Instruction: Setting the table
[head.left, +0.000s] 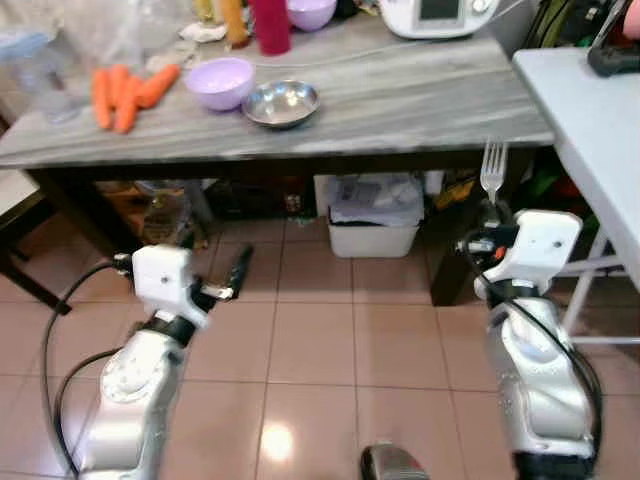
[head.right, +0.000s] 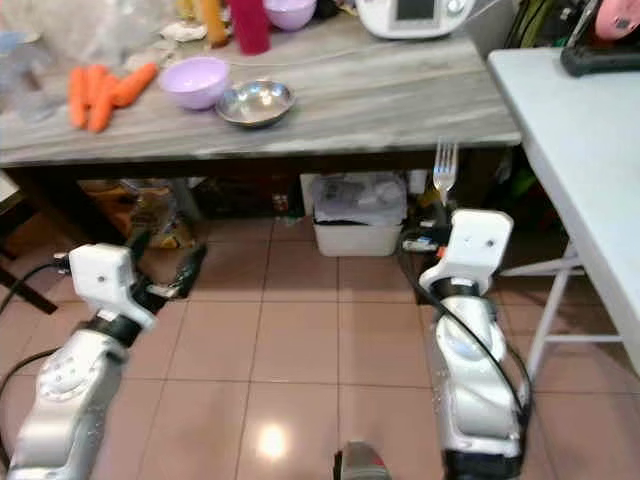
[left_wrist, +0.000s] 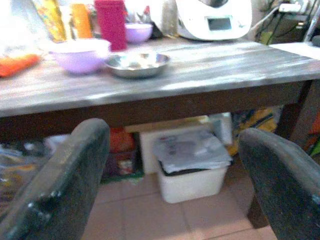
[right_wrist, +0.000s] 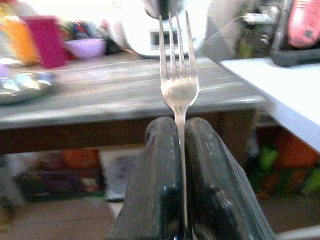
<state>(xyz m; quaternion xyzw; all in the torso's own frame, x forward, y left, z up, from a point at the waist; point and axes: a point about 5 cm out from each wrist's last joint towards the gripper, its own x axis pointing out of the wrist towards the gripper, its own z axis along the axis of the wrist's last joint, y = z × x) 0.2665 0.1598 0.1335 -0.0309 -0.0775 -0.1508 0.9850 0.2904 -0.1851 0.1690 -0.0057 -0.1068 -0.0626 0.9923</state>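
My right gripper is shut on a silver fork, tines up, held in front of and a little above the front right edge of the grey wooden table. In the right wrist view the fork stands upright between the pressed fingers. A steel bowl and a lilac bowl sit side by side on the table's left half. My left gripper is open, a little above table height in front of the table; its fingers frame the table's underside.
Carrots lie at the table's left, a magenta cup, a second lilac bowl and a white appliance stand at the back. A white bin is under the table. A white table stands to the right.
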